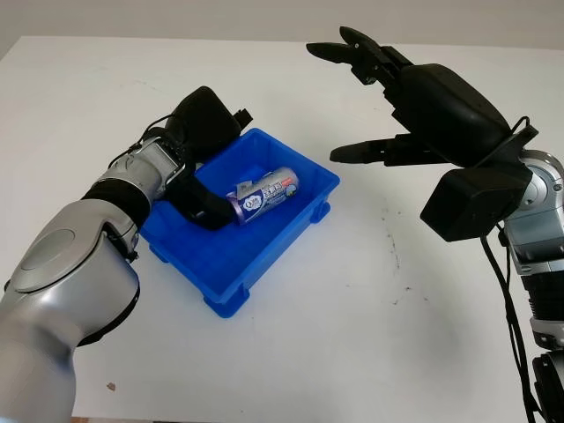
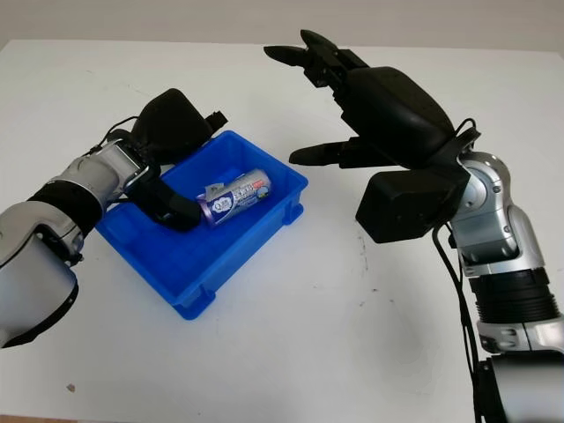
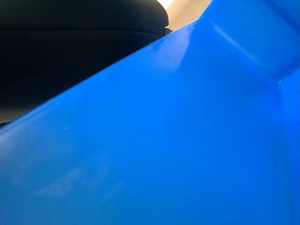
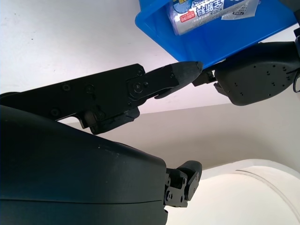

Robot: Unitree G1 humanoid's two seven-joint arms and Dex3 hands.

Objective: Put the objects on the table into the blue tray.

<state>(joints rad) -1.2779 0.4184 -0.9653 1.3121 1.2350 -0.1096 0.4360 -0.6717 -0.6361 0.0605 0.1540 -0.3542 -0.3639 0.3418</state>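
A blue tray [image 1: 264, 256] sits on the white table, left of centre. Inside it a silver and purple packet [image 1: 264, 192] with printed text lies slanted on the tray floor. My left hand [image 1: 211, 214] reaches down into the tray's back left part, touches the packet's near end, and is closed. My right hand [image 1: 339, 101] hangs open in the air to the right of the tray and holds nothing. The right wrist view looks past its fingers [image 4: 183, 72] to the tray [image 4: 220, 44] and the packet [image 4: 211, 9].
The white table [image 1: 352, 335] stretches bare in front of the tray and to its right, with a few small dark specks. A tiny crumb [image 1: 110, 385] lies near the front left edge. The tray's inner wall [image 3: 187, 140] stands right in front of the left wrist camera.
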